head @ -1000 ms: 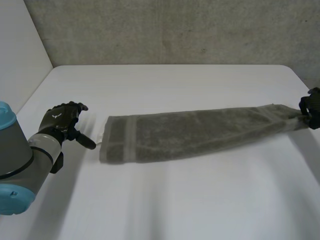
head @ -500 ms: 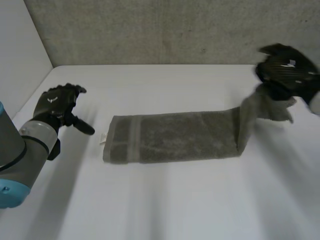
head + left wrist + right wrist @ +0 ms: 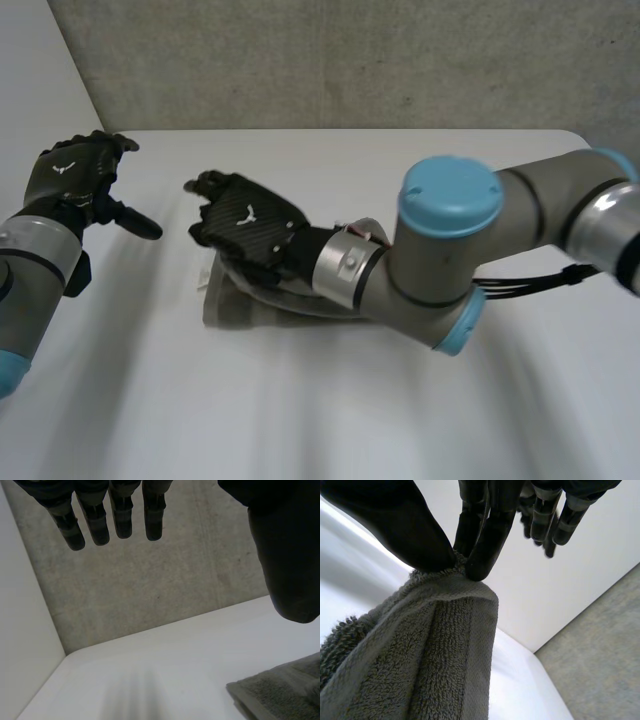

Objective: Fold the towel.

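Since before, the left hand (image 3: 72,178) has drawn back, fingers loose and empty. Meanwhile the right hand (image 3: 248,228) has swept across from the far right, pinching one end of the grey towel (image 3: 224,302) above its other end on the bench (image 3: 300,420).

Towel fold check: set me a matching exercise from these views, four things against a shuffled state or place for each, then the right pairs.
Things
1. black left hand
2. black right hand
3. grey terry towel
4. white table

States
A. bears the cloth
B. one end pinched and carried over the rest
C. open, holding nothing, apart from the cloth
D. thumb and fingers pinch a cloth end

Pairs: 1-C; 2-D; 3-B; 4-A
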